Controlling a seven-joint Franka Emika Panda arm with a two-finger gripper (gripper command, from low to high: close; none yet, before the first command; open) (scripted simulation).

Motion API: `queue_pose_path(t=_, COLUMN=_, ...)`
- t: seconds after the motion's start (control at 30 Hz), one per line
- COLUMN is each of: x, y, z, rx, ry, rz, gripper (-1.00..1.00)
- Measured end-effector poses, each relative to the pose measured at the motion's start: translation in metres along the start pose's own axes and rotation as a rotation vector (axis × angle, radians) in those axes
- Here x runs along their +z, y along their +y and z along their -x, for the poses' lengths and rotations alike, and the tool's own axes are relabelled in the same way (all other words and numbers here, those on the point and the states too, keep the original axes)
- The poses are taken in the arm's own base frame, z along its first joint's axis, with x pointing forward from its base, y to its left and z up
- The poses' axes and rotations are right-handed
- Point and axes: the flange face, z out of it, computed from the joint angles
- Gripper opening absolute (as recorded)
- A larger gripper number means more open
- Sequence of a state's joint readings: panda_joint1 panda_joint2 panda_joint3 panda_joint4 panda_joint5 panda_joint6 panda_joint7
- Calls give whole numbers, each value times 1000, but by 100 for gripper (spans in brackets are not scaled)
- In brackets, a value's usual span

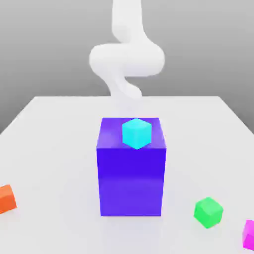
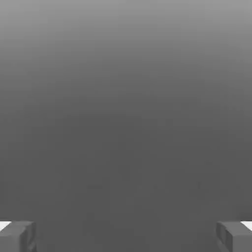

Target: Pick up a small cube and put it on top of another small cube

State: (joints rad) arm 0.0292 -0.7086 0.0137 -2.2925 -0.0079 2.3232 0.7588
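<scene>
Room is left on the white table (image 1: pixel 54 129) around the tall purple block (image 1: pixel 131 173); a cyan cube (image 1: pixel 136 133) is seen on its top, orange cube (image 1: pixel 7 198), green cube (image 1: pixel 208 212) and magenta cube (image 1: pixel 249 234) near the front edge. Gripper (image 2: pixel 126 236) fingers (image 2: pixel 17 236) are held wide apart in the hand view, nothing between them.

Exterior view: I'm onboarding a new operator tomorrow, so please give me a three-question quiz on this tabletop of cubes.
1. True or false: the cyan cube rests on the table.
2. Which small cube sits nearest the exterior view's left edge? A) green B) orange C) magenta
3. Fill in: the claw is ____ and holds nothing.

Key: 1 false, it shows against the top of the large purple block; 2 B, the orange cube; 3 open.
</scene>
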Motion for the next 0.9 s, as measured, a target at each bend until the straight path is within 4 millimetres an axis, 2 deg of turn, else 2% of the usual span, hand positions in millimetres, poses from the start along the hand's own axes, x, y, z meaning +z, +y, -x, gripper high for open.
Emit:
queue_pose_path(t=0.2, x=102, y=-37, z=35, rx=-207, ry=-137, rz=63, gripper=0)
queue_pose_path(t=0.43, x=213, y=-66, z=105, rx=-450, ry=-302, rz=112, gripper=0)
queue_pose_path(t=0.53, x=257, y=-72, z=144, rx=-556, ry=-375, rz=126, gripper=0)
queue_pose_path(t=0.67, x=308, y=-78, z=210, rx=-710, ry=-479, rz=130, gripper=0)
queue_pose_path(t=0.9, x=389, y=-57, z=320, rx=-938, ry=-659, rz=141, gripper=0)
